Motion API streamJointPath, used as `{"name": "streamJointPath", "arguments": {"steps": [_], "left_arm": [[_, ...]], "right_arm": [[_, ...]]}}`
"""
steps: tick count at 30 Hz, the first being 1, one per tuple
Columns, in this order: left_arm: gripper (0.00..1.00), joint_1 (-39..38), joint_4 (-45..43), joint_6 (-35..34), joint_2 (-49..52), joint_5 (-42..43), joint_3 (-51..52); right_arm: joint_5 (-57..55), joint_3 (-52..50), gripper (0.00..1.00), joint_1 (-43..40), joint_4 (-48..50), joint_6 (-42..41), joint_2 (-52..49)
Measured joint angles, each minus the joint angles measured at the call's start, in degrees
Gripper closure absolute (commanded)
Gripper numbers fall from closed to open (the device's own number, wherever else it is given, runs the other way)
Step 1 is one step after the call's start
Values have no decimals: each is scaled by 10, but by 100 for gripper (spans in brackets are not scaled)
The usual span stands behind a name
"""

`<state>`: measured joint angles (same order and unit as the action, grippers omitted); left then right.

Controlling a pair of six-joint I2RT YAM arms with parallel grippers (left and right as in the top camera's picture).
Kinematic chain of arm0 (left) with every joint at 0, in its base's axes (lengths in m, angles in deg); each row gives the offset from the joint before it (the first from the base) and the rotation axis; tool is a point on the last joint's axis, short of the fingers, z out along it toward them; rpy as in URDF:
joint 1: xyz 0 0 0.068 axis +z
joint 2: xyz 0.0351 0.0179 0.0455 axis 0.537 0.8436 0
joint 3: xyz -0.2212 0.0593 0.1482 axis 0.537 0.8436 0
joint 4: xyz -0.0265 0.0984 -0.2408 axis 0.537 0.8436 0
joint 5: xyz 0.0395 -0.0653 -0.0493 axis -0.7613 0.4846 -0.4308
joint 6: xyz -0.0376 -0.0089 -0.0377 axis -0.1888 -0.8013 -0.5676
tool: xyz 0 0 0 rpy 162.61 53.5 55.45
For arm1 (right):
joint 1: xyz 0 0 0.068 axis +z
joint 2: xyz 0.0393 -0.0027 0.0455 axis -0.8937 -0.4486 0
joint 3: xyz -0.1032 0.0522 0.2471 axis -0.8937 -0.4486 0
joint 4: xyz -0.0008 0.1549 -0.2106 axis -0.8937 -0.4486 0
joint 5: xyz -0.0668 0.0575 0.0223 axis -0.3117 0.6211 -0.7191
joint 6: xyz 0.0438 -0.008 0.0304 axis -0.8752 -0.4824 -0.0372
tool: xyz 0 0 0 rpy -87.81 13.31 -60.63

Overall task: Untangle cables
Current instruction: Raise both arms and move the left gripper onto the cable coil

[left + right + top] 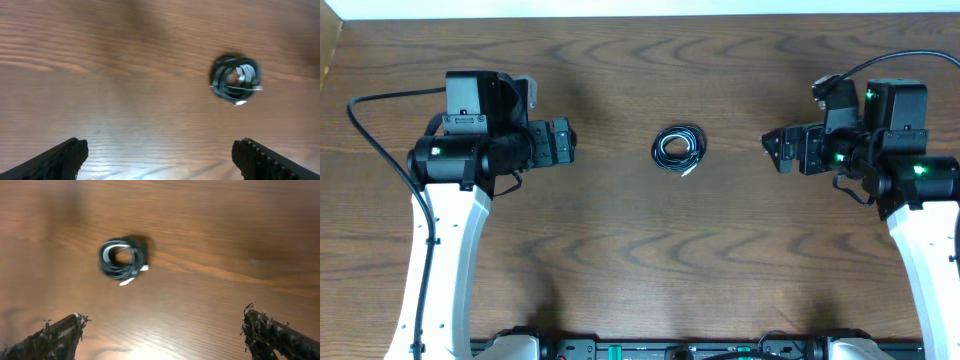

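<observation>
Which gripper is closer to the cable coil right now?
Right, slightly. The right gripper sits right of the coil; the left gripper sits farther off, on its left. Neither touches it.

Overhead looks straight down; both wrist views share the cables (680, 148).

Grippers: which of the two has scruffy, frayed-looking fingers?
The right gripper: its fingers carry pale frayed bits along the edges, while the left gripper has clean black ones.
</observation>
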<state>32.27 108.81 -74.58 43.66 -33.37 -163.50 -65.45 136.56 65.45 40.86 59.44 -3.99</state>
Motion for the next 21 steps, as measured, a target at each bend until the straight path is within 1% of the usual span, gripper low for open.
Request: {"name": "streamJointPath", "arguments": {"steps": [5,6,11,16,18,21], "left_arm": [[0,-1,-6,-7,0,35,0],[1,-2,-6,-8,0,38,0],[11,-14,-6,-9,11,47,0],[18,-35,-12,-9,54,49,0],[20,-46,-17,-9,80,50,0],[21,-62,-45,-16,118,49,0]], "right_arm": [[50,0,1,0,0,2,-2],[56,0,1,0,0,2,-2],[67,0,1,0,0,1,-2],[71,0,2,0,0,-7,-2],[72,0,3,0,0,-9,-2],[73,0,3,0,0,-11,-3]]}}
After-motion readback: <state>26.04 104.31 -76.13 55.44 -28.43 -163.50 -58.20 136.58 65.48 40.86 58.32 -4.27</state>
